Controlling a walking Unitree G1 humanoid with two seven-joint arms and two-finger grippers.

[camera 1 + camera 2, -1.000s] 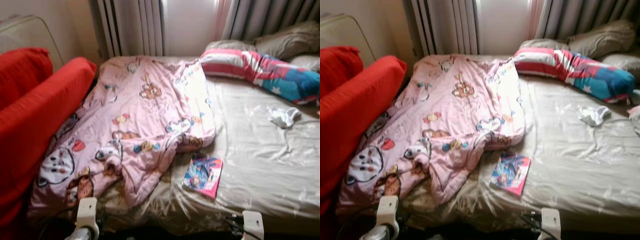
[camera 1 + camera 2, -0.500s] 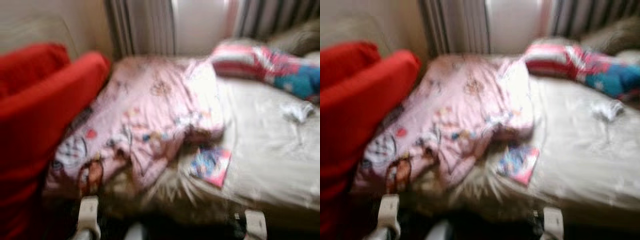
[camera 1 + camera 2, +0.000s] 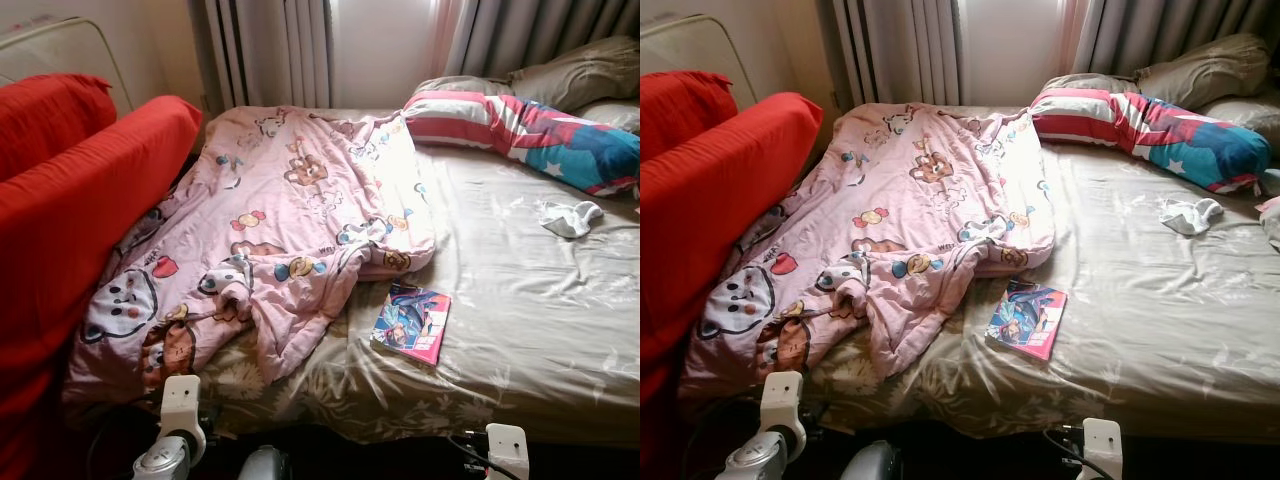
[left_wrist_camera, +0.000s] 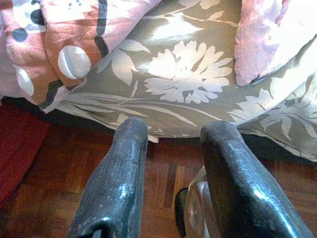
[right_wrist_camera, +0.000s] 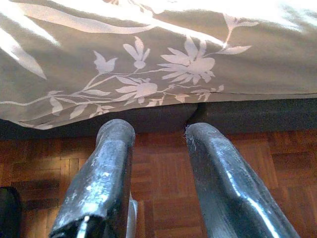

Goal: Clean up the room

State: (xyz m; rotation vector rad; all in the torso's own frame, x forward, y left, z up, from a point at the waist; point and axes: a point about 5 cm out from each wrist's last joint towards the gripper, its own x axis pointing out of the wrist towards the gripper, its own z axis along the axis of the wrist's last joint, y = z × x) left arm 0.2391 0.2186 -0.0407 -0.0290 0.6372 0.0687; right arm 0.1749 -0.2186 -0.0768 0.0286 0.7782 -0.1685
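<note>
**Unmade bed, both arms low at its foot**

Nearest: left gripper (image 4: 171, 144), two blunt black fingers with a dull sheen, spread apart with a clear gap and nothing between them. Below it, reddish-brown parquet floor (image 4: 74, 168). Just beyond the fingertips (image 4: 130, 130), the hanging edge of an olive bedsheet (image 4: 183, 79) printed with pale leaves and flowers.

Right gripper (image 5: 158, 134) likewise parted and empty, over the same parquet, facing the sheet's draped hem and the dark bed base (image 5: 237, 111) under it.

From the head views, white wrist housings sit low at the bed's foot, left arm (image 3: 180, 400), right arm (image 3: 505, 450).

On the mattress, near the foot edge: a thin glossy book (image 3: 411, 321), flat, bright blue and pink cover, lying just beside the fold of a pink quilt (image 3: 290, 220). Quilt is soft, puffy, printed with cartoon bears, rumpled and bunched over the bed's left half, one corner trailing toward the foot.

Left of the bed: a bulky red cushion (image 3: 80, 220), coarse-woven, pressed against the quilt.

Mid-bed, right: a small crumpled white cloth (image 3: 570, 216) on the bare wrinkled sheet.

Farther: a long striped bolster (image 3: 520, 135), red, white and blue with stars, and olive pillows (image 3: 580, 75) behind. Grey pleated curtains (image 3: 270, 50) at the back.
</note>
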